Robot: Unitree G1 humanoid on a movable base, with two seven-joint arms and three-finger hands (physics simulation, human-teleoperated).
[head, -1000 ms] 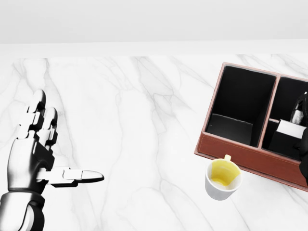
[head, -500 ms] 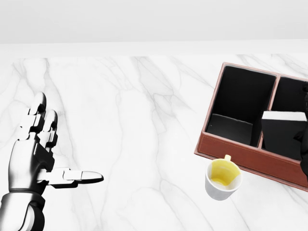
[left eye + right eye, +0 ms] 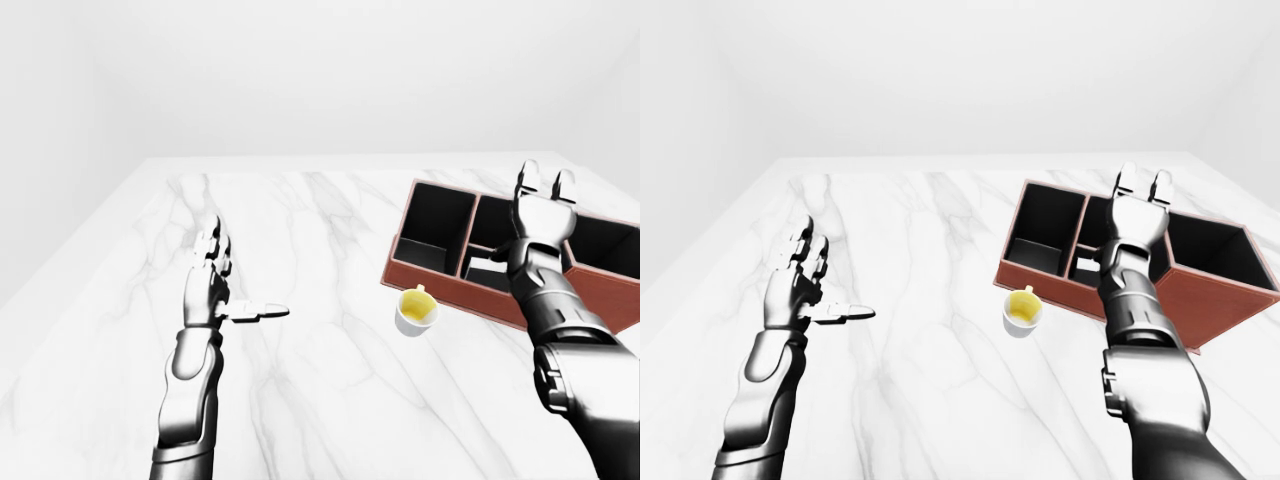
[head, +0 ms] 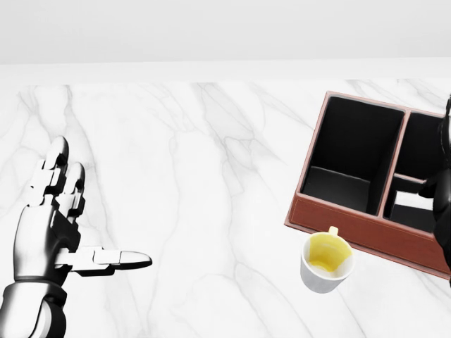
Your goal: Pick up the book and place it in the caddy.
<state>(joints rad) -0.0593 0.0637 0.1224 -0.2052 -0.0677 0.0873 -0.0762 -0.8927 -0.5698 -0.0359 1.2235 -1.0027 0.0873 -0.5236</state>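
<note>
We see a white marble bench (image 4: pixel 211 176) whose far edge runs across the top of the head view, with a plain pale wall beyond; its whole left and middle part lies bare, giving wide room there. At the right edge of that view sits the caddy (image 4: pixel 352 225), a brown box with dark compartments, its near wall slanting down to the right. Just below its near wall stands a white cup (image 4: pixel 326 262) with a yellow inside, close to the caddy but apart from it.

Our left robot hand (image 4: pixel 60 225) hovers at the lower left over bare marble, fingers spread and thumb stuck out to the right, holding nothing, well apart from the caddy.

Our right robot hand (image 3: pixel 543 205) stands above the caddy's middle compartment, fingers straight and pointing up, released. The book (image 4: pixel 412 204) lies down inside that compartment, just below the right robot hand, partly hidden by the arm; we see only its pale edge and dark cover
</note>
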